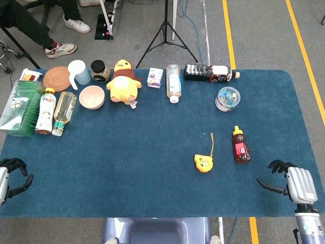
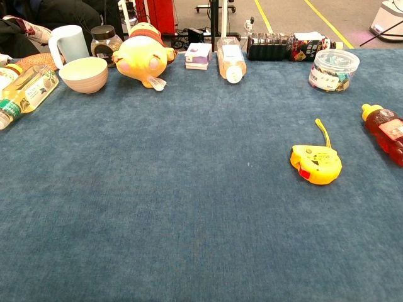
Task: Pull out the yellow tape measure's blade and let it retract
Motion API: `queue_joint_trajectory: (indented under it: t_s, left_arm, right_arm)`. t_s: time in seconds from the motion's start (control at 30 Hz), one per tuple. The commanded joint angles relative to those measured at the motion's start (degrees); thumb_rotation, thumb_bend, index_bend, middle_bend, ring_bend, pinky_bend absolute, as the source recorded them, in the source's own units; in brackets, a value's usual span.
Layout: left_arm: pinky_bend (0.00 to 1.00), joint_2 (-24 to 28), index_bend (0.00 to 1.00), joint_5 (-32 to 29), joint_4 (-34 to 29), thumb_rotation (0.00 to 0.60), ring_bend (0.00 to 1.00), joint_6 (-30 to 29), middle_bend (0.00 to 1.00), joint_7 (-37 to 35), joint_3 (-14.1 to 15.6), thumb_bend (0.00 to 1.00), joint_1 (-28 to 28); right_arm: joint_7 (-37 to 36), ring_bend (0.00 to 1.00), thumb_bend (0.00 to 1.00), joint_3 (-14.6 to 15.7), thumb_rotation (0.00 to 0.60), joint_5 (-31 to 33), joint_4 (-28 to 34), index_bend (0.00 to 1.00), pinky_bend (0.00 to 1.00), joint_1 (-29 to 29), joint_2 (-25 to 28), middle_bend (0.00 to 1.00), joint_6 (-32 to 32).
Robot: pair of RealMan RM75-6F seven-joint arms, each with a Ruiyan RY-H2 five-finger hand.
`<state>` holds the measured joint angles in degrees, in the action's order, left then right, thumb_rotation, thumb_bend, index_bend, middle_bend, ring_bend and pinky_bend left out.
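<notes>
At the near edge of the blue table (image 1: 152,178), the right hand (image 1: 292,182) hovers at the near right corner, fingers spread and holding nothing. The left hand (image 1: 11,175) sits at the near left corner, fingers loosely curled apart, also holding nothing; neither hand shows in the chest view. The yellow tape measure (image 1: 203,162) lies on the cloth, well apart from both hands, its strap stretched toward the far side and no blade drawn out. Just right of the tape measure lies a honey bottle (image 1: 240,146) on its side. Farther back and right of the tape measure stands a clear tub (image 1: 227,98) of small items. Far behind and left of it sit a yellow plush toy (image 1: 123,81) and a bowl (image 1: 92,96).
</notes>
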<state>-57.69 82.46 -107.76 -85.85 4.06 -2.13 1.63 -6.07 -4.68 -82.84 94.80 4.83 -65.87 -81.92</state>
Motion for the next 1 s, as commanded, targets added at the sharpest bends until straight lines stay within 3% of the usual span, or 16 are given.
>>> queue_joint_trajectory:
  t_s: [0.03,0.23,0.47,0.63,0.9,1.0]
  left_arm:
    - [0.36,-0.15,0.60,-0.18,0.11,0.527,0.35,0.20,0.45,0.00,-0.25,0.31,0.26]
    - [0.36,0.56,0.60,-0.10,-0.60,0.529,0.35,0.65,0.45,0.75,-0.89,0.31,1.10]
    - [0.36,2.26,0.60,-0.91,-1.96,0.531,0.35,2.43,0.45,2.06,-1.99,0.31,2.85]
    - [0.36,3.31,0.60,-2.18,-3.33,0.526,0.35,4.05,0.45,2.81,-2.89,0.31,4.22]
    - [0.36,4.73,0.60,-5.60,-5.34,0.532,0.35,7.03,0.45,2.89,-4.77,0.31,6.71]
    - [0.36,5.66,0.60,-7.44,-5.85,0.533,0.35,8.99,0.45,2.23,-5.56,0.31,7.96]
  right_arm:
    - [0.08,0.49,0.12,-0.17,0.252,-0.09,0.72,0.42,0.54,0.46,0.60,0.52,0.59]
    - [-0.67,0.43,0.12,-0.07,0.261,-1.13,2.33,0.27,0.53,2.28,2.34,0.44,3.39]
    - [-1.60,0.35,0.14,0.03,0.417,-3.43,3.21,0.13,0.52,6.58,4.45,0.32,9.28]
    - [0.37,0.30,0.15,-0.51,0.440,-5.24,4.35,0.12,0.49,9.76,5.19,0.28,12.29]
    - [5.88,0.29,0.15,-1.90,0.441,-5.96,7.86,0.15,0.34,16.57,5.55,0.29,20.00]
    - [7.85,0.29,0.16,-2.67,0.439,-5.75,8.61,0.15,0.33,19.48,4.81,0.29,23.13]
